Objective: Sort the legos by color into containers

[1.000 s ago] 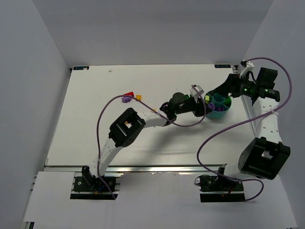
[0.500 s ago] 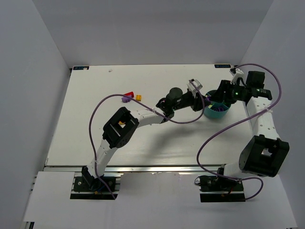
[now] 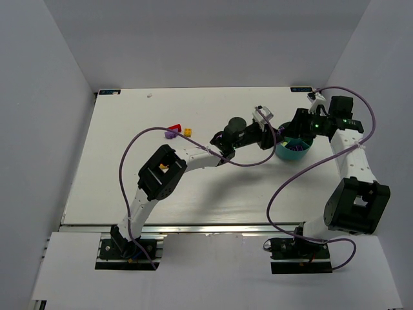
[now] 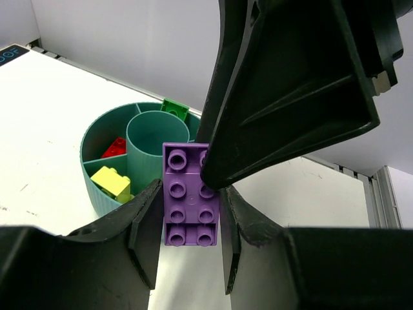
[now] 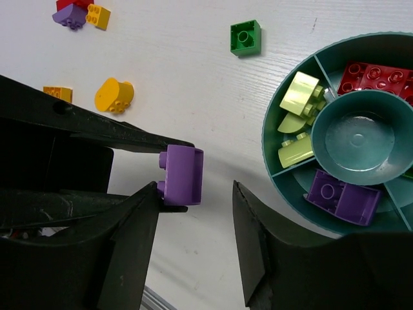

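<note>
Between the parted fingers of the right gripper (image 5: 197,194), a purple studded plastic brick (image 5: 181,173) sits clamped in the left gripper (image 4: 190,192), long axis upright across that gripper's fingers, with the round teal plastic bowl (image 4: 97,190) just beyond, nearer the right arm.

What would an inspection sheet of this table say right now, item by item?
Surface: white table, no spills seen.
Job's things: teal bowl holds lime bricks, red brick and purple pieces in separate compartments; green brick, orange oval and orange brick loose on the table.
Clutter: nothing seen.
Grippers: left gripper shut on a purple brick; right gripper open around it.
Cables: purple cables loop over the table.
Surroundings: plain grey walls.
</note>
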